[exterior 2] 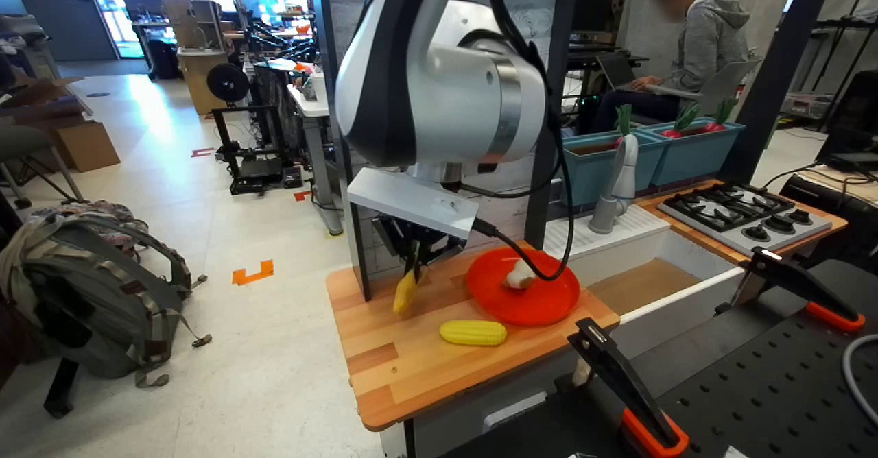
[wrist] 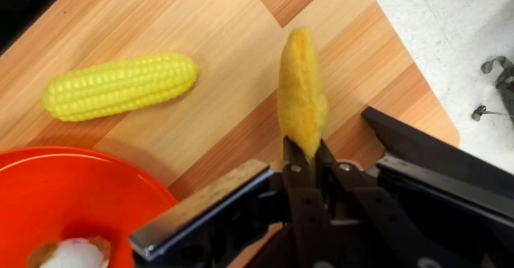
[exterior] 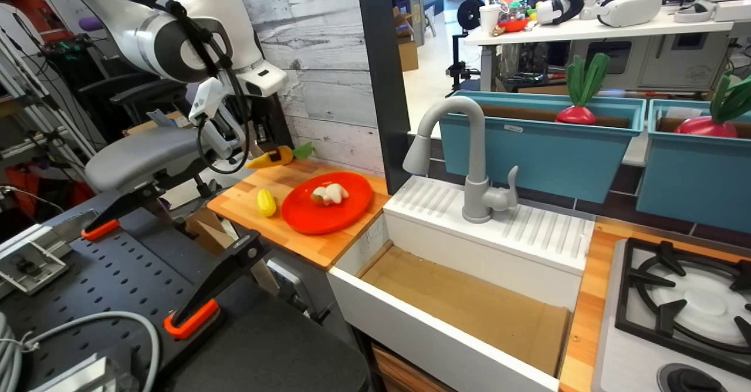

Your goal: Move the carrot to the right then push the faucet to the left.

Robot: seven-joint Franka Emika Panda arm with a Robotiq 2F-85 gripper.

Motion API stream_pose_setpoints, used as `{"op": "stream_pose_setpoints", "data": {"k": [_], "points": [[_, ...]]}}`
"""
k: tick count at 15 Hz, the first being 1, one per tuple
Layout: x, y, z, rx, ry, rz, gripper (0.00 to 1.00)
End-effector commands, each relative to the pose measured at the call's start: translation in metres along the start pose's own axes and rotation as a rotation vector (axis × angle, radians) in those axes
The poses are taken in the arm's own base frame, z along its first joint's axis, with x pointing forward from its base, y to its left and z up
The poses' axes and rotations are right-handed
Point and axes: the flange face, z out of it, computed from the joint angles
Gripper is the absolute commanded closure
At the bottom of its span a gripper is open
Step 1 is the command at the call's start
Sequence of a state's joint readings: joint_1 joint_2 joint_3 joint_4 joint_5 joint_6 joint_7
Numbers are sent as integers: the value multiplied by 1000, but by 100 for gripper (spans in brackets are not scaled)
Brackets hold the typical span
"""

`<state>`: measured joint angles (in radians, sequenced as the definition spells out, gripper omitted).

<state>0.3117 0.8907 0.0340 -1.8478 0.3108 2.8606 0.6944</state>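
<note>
Grips carrot (wrist: 302, 91) in clenched jaws near the back edge of the tabletop (exterior 2: 418, 376), likely held aloft to clear corn (wrist: 120, 87) and plate (exterior: 317, 216).

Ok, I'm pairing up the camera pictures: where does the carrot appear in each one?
In an exterior view: the carrot is left of centre, above the corn cob.
In an exterior view: the carrot is slightly left of centre, left of the red plate.
In the wrist view: the carrot is right of centre, mostly in the upper half, its lower end in the gripper.
Shared landmark: the red plate, visible in all three.
</note>
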Motion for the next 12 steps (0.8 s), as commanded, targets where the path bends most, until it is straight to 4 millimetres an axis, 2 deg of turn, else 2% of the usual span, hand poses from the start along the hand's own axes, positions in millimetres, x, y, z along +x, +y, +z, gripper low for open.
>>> {"op": "stream_pose_setpoints", "data": {"k": [1,9,12], "points": [[8,17,-14,9,9,79,98],[39,44,-1,-52,63,217,98],[43,49,4,-69,67,244,98]]}}
